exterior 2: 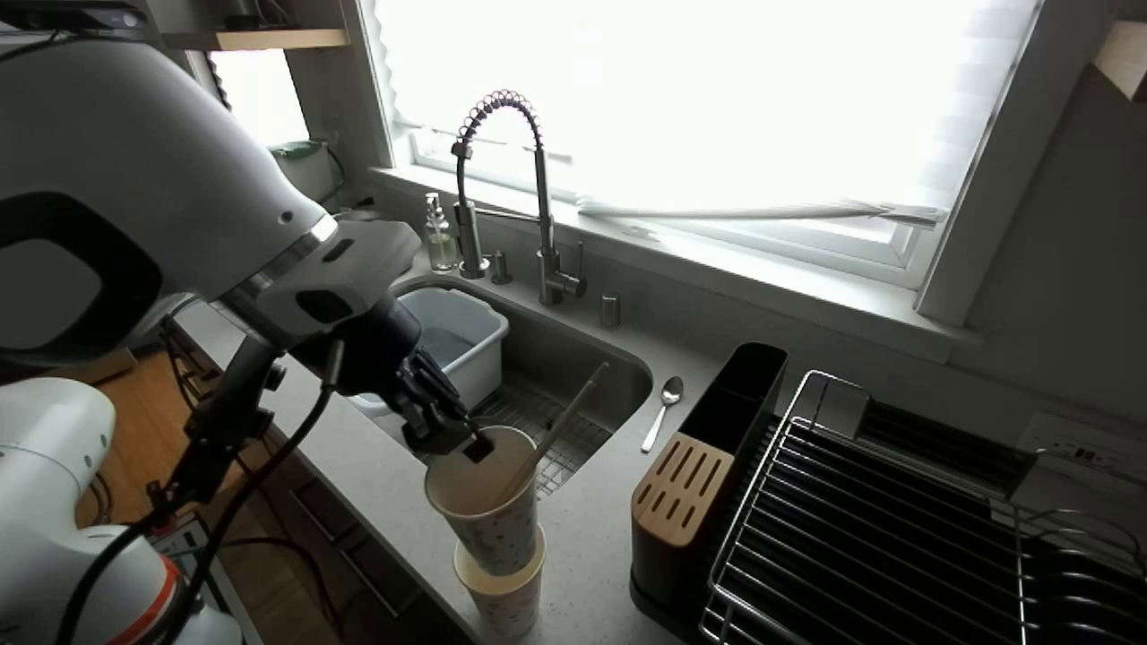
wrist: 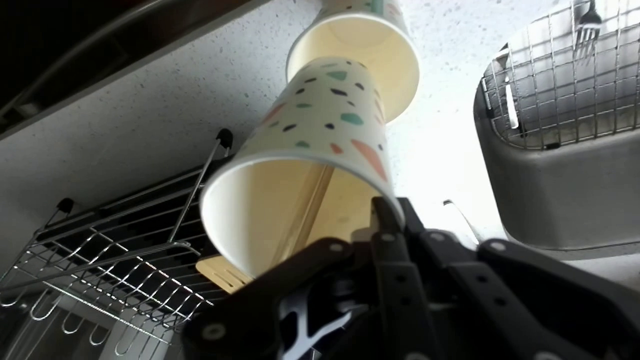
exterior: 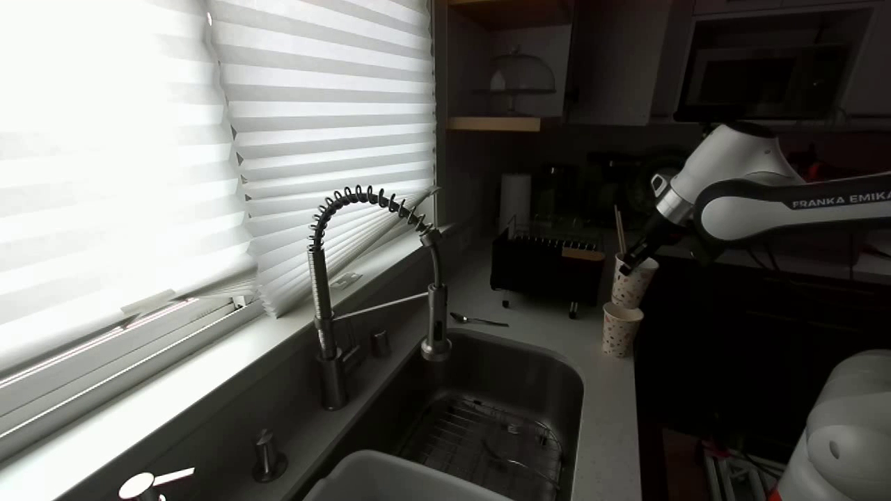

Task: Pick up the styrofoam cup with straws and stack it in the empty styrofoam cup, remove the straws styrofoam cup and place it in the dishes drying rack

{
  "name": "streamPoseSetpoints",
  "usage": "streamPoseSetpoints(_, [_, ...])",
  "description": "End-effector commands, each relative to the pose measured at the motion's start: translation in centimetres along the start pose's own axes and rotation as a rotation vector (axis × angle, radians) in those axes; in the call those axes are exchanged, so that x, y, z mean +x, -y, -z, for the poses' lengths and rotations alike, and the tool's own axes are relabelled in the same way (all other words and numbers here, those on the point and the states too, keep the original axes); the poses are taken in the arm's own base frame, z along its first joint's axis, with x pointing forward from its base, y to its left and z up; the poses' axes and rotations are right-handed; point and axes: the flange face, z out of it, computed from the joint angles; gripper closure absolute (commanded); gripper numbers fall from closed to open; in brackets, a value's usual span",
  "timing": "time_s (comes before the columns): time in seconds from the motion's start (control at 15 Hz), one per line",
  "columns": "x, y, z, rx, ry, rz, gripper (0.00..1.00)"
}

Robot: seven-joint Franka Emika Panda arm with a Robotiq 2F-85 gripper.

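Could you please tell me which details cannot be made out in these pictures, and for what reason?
Lower ends of the straws: wrist view, hidden by the wall of the upper cup.
Underside of that cup: same view, hidden by its own wall.
Rest of the fork: same view, cut off by the top edge.
Markings on the pale panel: in an exterior view, too small to read.

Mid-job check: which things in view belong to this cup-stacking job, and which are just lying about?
Part of the job:
hand, clamped on the held cup
straws, leaning inside it
lower cup, to stack into

Just lying about or fixed there:
drying rack
spoon
fork
faucet
white tub
soap bottle
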Motion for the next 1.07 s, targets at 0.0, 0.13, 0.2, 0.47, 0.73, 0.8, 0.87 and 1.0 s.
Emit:
streamPoseSetpoints(0.0, [0.5,0.2,-1.3,0.028,0.0,-0.014,0.99])
streamPoseSetpoints(0.13, [0.4,0.5,-1.9,0.05,0.017,-0.022,0.99])
streamPoseSetpoints(0.2, [0.4,0.6,-2.1,0.058,0.023,-0.029,0.99])
streamPoseSetpoints(0.47, [0.5,1.0,-2.9,0.086,0.041,-0.037,0.99])
streamPoseSetpoints(0.73, [0.3,1.2,-4.0,0.071,0.082,-0.022,0.99])
streamPoseSetpoints(0.8, [0.2,1.2,-4.2,0.067,0.09,-0.019,0.99])
streamPoseSetpoints(0.87, [0.2,1.3,-4.5,0.067,0.097,-0.017,0.99])
streamPoseSetpoints(1.0, [0.2,1.4,-5.1,0.057,0.109,-0.005,0.99])
